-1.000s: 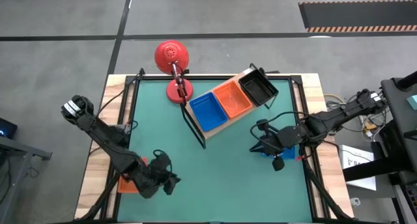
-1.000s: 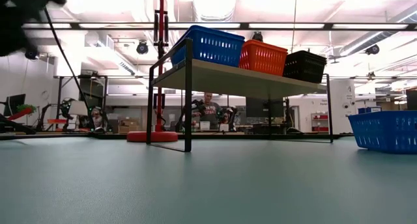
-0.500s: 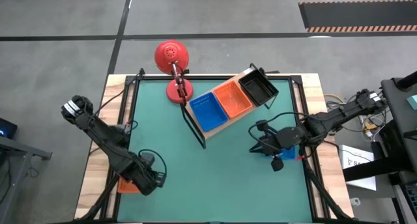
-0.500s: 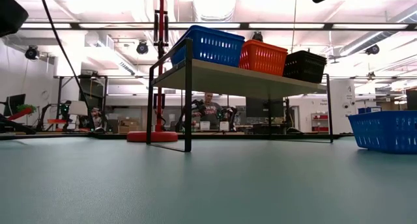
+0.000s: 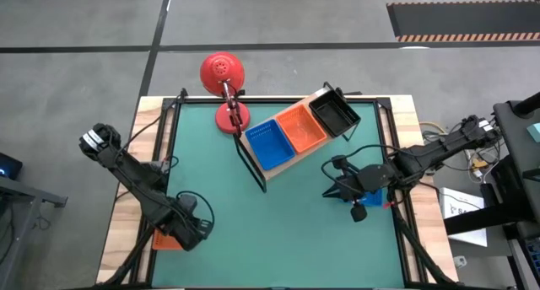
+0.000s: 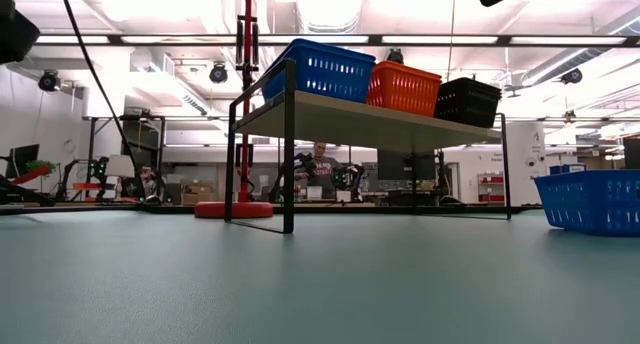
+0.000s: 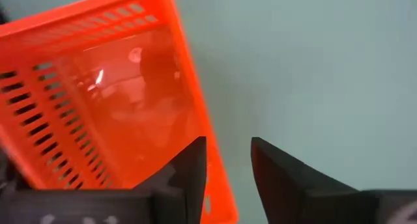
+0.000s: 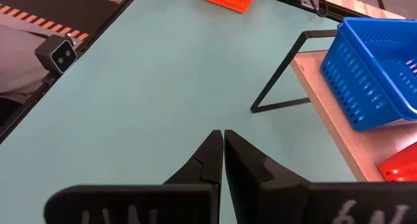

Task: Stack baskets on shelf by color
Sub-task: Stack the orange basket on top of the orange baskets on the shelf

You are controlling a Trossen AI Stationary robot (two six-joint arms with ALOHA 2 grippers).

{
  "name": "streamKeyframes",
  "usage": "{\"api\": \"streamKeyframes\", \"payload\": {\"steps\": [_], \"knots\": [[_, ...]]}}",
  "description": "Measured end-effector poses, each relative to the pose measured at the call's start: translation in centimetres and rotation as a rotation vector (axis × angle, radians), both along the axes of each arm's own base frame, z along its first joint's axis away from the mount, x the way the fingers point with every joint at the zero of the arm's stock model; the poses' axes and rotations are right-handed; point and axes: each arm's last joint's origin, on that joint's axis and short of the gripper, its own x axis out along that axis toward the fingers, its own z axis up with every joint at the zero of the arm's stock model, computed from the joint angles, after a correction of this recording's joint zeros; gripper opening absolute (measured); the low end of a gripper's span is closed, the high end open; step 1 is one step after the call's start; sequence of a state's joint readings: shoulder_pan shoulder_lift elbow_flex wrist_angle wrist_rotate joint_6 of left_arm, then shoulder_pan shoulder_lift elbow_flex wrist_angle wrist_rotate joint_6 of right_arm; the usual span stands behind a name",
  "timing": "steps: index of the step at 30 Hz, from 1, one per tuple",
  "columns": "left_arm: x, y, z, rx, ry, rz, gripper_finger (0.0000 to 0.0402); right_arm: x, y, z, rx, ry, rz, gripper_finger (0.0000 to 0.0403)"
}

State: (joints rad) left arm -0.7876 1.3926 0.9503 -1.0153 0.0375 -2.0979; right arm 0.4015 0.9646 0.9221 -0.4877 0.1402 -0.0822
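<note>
L gripper (image 7: 228, 162) low at near-left, fingers apart; R gripper (image 8: 223, 146) closed, mid-right

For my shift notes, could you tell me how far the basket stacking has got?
Done: blue, orange and black baskets sit on the shelf. In hand: the left hand straddles an orange basket's wall. Left: that one and the blue basket under the right arm.

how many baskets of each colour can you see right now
blue baskets: 2, one on the shelf at, one under the right arm
orange baskets: 2
black baskets: 1
total: 5
</note>
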Motion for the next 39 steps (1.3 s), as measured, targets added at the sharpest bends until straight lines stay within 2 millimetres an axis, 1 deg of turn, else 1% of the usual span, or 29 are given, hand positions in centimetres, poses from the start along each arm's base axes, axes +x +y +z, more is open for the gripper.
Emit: {"api": "streamKeyframes", "payload": {"steps": [3,9,13,18,21,23,27,30,31,33,36,39], "knots": [[0.1,0.0,-0.1,0.004,-0.019,-0.018,0.0129,0.0,0.0,0.0,0.002,0.0,-0.002,0.0009],[-0.5,0.5,-0.7,0.034,0.046,-0.01,0.0181,0.0,0.0,0.0,0.003,0.001,-0.002,0.0009],[-0.6,0.6,-1.3,0.035,0.046,-0.01,0.0191,0.0,0.0,0.0,0.003,0.001,-0.002,0.0009],[-0.7,0.7,-3.1,0.04,0.05,-0.012,0.019,0.0,0.0,0.0,0.003,0.001,-0.002,0.0009],[-0.4,0.4,-3.7,0.052,0.059,-0.037,0.017,0.0,0.0,0.0,0.003,0.002,-0.002,0.0009],[-0.3,0.2,-4.2,0.063,0.07,-0.051,0.0144,0.0,0.0,0.0,0.003,0.002,-0.002,0.0009],[0.1,-0.2,-4.7,0.063,0.067,-0.092,0.0073,0.0,0.0,0.0,0.005,0.002,0.001,0.0009],[0.5,-0.6,-4.4,0.052,0.052,-0.128,0.0016,0.0,0.0,0.0,0.008,0.003,0.005,0.0009],[0.6,-0.7,-4.3,0.047,0.044,-0.148,0.0009,0.0,0.0,0.0,0.008,0.004,0.005,0.0009],[0.9,-1.0,-3.8,0.041,0.027,-0.232,0.0008,0.0,0.0,0.0,0.008,0.003,0.005,0.0009],[1.7,-2.0,-2.6,0.025,-0.045,-0.435,0.0004,0.0,0.0,0.0,0.007,0.004,0.012,0.0009],[2.9,-3.0,-0.7,0.057,-0.174,-0.631,0.0001,-0.1,0.2,0.0,0.016,0.01,0.06,0.0009]]}}
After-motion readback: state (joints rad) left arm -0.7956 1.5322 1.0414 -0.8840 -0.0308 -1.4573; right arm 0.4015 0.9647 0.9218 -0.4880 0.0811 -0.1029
